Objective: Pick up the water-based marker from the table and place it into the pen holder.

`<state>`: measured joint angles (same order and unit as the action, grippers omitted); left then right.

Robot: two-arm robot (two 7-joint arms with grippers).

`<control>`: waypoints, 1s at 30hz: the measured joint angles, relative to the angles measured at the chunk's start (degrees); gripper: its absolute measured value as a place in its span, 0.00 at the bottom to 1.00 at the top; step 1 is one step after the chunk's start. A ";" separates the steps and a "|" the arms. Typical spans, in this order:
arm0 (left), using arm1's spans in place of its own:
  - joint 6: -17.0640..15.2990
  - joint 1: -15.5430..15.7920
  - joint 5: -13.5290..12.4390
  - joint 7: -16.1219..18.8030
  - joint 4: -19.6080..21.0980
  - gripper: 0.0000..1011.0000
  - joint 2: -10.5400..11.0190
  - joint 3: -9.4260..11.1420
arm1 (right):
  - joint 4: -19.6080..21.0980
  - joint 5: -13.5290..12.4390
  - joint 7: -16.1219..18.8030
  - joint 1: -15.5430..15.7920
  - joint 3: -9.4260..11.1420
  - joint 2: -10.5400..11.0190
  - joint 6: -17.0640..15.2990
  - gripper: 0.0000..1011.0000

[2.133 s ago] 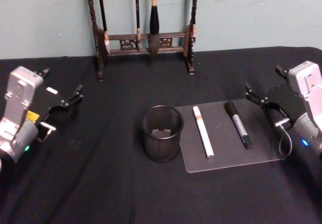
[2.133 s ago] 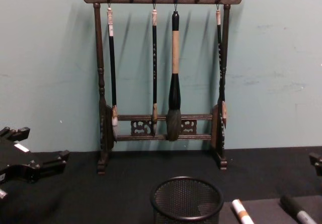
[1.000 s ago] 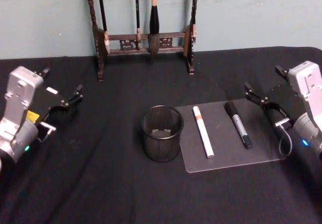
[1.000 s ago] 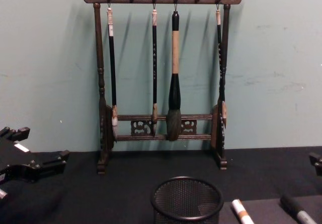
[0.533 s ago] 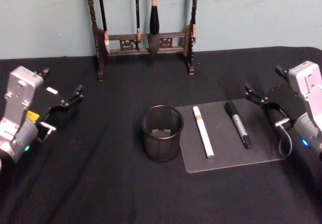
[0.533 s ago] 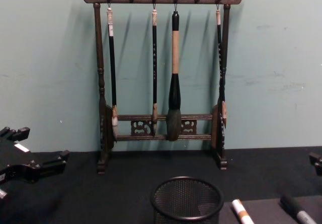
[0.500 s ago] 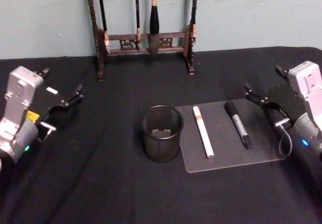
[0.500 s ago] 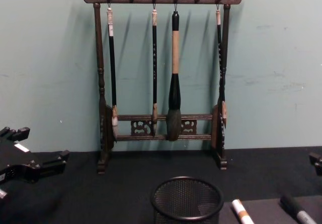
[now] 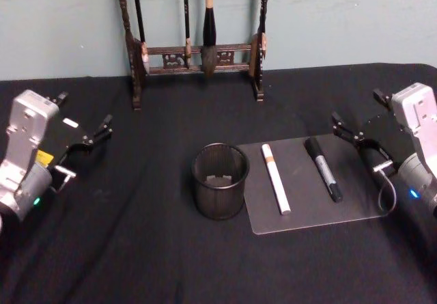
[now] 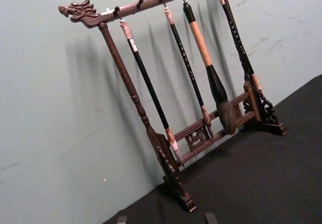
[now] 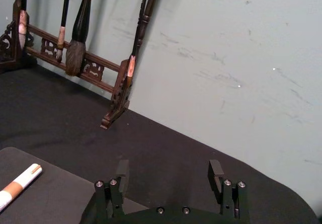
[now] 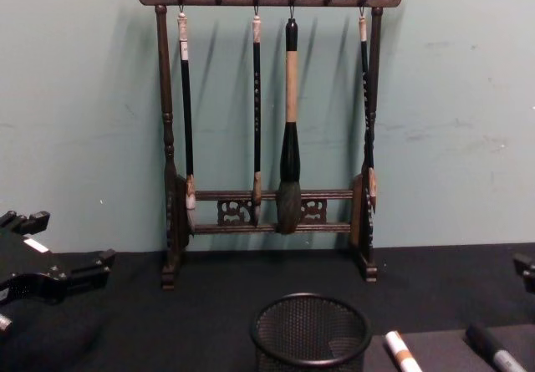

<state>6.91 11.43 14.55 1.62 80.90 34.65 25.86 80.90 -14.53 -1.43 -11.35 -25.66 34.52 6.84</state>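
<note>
**Two markers on the mat, both hands open and empty**

A white marker (image 9: 276,178) with an orange band and a black marker (image 9: 323,169) with a grey barrel lie side by side, apart, on a thin grey mat (image 9: 307,207) on the black worktop (image 9: 136,249). No label can be read, so it cannot be told which is the water-based one. The pen holder (image 9: 220,181) stands upright just beside the mat's left edge, nearest the white marker. A wooden brush rack (image 9: 198,50) stands against the wall behind.

Either marker looks light and rigid, a smooth round plastic barrel that could roll or slip if nudged from one side. The safest hold is probably across the middle of the barrel, with fingers squarely on both sides and brought low, since it lies flat on the mat. The mesh cup also looks light and might tip if a marker knocks its rim.

The right hand (image 11: 169,171) hovers at the mat's right edge, nearer the black marker. Its fingers are spread wide, holding nothing and touching nothing. The left hand (image 9: 86,109) is parked well apart at the worktop's left side, also spread wide and empty.
</note>
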 joint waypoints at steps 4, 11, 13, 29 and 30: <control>0.00 0.00 0.00 0.00 0.00 0.99 0.00 0.00 | 0.49 -1.17 1.79 0.29 1.01 -0.39 -0.85 0.99; 0.00 0.00 0.00 0.00 0.00 0.99 0.00 0.00 | 2.02 -4.73 5.32 0.74 2.83 -0.89 -4.05 0.99; 0.00 0.00 0.00 0.00 0.00 0.99 0.00 0.00 | 2.62 -6.50 6.77 0.79 3.59 -1.13 -5.95 0.99; 0.00 0.00 0.00 0.00 0.00 0.99 0.00 0.00 | 5.13 -11.99 11.29 -0.54 5.67 -3.27 -19.61 0.99; 0.00 0.00 0.00 0.00 0.00 0.99 0.00 0.00 | 5.21 -11.99 11.62 -0.78 5.60 -3.48 -20.67 0.99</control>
<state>6.91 11.43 14.55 1.62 80.90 34.64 25.86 86.11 -26.52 10.19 -12.13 -20.06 31.04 -13.83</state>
